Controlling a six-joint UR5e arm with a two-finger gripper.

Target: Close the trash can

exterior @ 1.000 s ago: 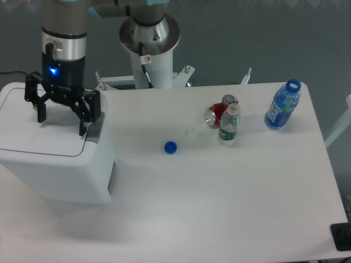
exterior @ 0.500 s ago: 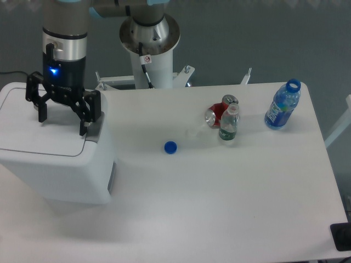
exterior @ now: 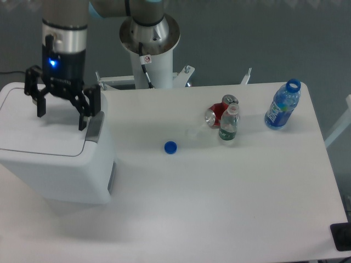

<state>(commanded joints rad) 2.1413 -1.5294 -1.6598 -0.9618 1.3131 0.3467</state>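
Note:
The trash can (exterior: 55, 164) is a large boxy white bin at the left of the table. Its flat white lid (exterior: 33, 131) lies down flat on the body, and a grey latch tab (exterior: 95, 127) sits at the lid's right edge. My gripper (exterior: 61, 121) hangs just above the lid with its black fingers spread wide apart and nothing between them. The right fingertip is close to the grey tab.
A blue bottle cap (exterior: 170, 147) lies mid-table. A crushed red can (exterior: 219, 111) and a small clear bottle (exterior: 228, 125) stand together right of centre. A blue bottle (exterior: 282, 105) without a cap stands at the far right. The arm's base post (exterior: 149, 49) is behind the table.
My gripper has risen a little above the lid. The lid and the other objects have not moved.

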